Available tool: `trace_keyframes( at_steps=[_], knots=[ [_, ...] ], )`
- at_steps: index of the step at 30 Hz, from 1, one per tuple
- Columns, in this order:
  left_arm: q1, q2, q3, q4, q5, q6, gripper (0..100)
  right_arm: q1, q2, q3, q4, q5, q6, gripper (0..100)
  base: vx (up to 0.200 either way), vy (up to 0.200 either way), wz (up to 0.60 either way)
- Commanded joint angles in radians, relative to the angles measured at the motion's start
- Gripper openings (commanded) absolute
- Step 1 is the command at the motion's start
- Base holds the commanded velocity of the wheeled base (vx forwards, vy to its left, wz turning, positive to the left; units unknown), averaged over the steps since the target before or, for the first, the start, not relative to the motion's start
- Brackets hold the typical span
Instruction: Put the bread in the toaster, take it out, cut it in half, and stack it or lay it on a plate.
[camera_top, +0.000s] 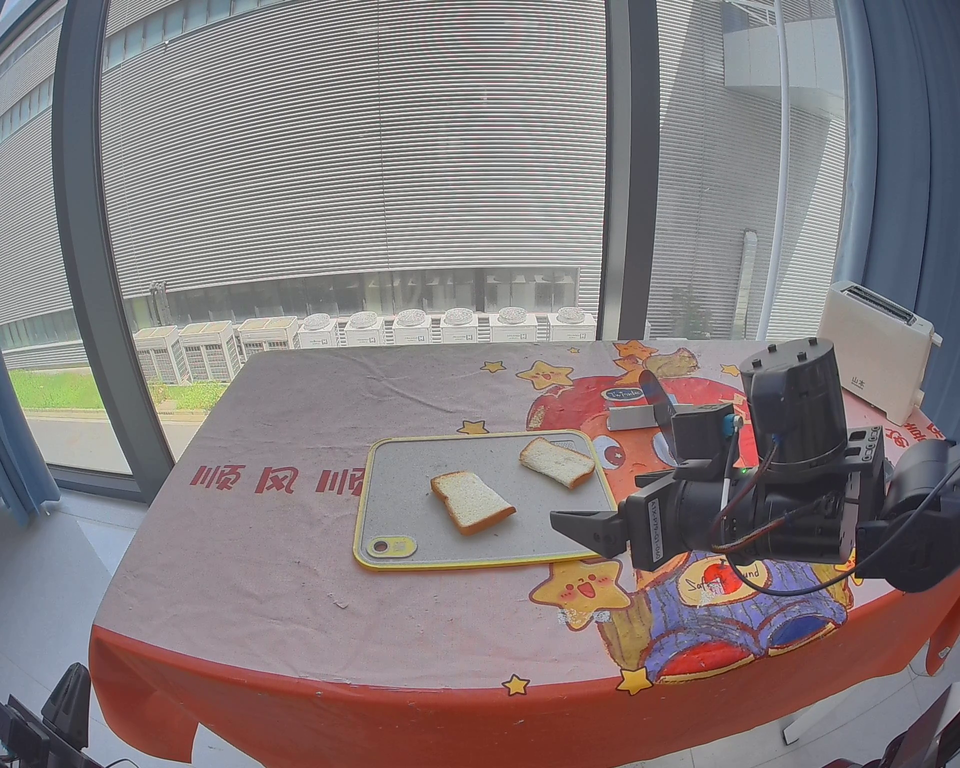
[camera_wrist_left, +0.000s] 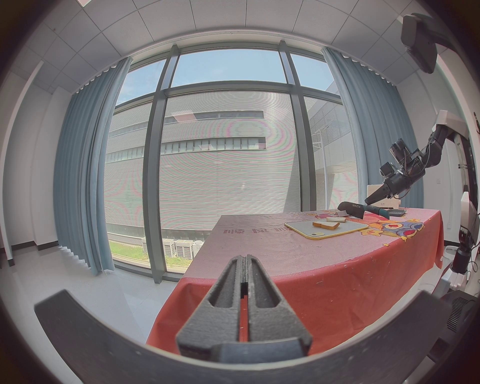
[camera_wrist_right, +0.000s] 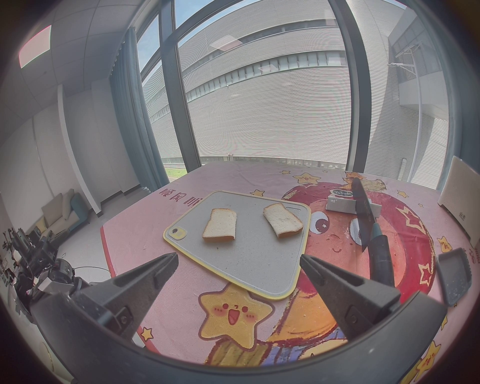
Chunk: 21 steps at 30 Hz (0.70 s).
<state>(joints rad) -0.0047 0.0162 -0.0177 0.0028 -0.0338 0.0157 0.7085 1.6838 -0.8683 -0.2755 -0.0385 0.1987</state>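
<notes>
Two bread slices (camera_top: 472, 500) (camera_top: 557, 462) lie flat and apart on a grey cutting board with a yellow rim (camera_top: 400, 470). The right wrist view shows the same slices (camera_wrist_right: 220, 225) (camera_wrist_right: 282, 219) on the board (camera_wrist_right: 250, 260). My right gripper (camera_top: 620, 475) (camera_wrist_right: 239, 280) hovers open and empty over the tablecloth just off the board's right corner, pointing at the bread. A white toaster (camera_top: 878, 348) (camera_wrist_right: 462, 197) stands at the table's far right. My left gripper (camera_wrist_left: 244, 300) is shut and empty, low and well off the table's left side.
A black-handled knife (camera_wrist_right: 372, 230) (camera_top: 652, 395) rests on a small white block (camera_wrist_right: 345, 205) right of the board. A small dark tray (camera_wrist_right: 454, 275) lies near the toaster. The tablecloth left of the board is bare. Windows stand behind the table.
</notes>
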Motion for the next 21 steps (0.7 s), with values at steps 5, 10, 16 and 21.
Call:
trace_keyframes(
  at_steps=[5,10,16,21],
  knots=[
    [0.0,-0.016,0.016,0.0,0.0,-0.002,0,-0.011,-0.009,-0.011,-0.001,0.0,0.002,100,0.0,0.0,0.0],
    [0.0,-0.016,0.016,0.0,0.0,0.0,0,-0.04,0.027,-0.135,0.018,-0.011,-0.01,100,0.0,0.0,0.0],
    [0.0,-0.016,0.016,0.0,0.0,0.0,0,-0.104,0.158,-0.299,0.019,-0.012,-0.013,100,0.0,0.0,0.0],
    [0.0,-0.016,0.016,0.0,0.0,0.0,0,-0.165,0.266,-0.374,0.013,-0.003,-0.055,100,0.0,0.0,0.0]
  ],
)
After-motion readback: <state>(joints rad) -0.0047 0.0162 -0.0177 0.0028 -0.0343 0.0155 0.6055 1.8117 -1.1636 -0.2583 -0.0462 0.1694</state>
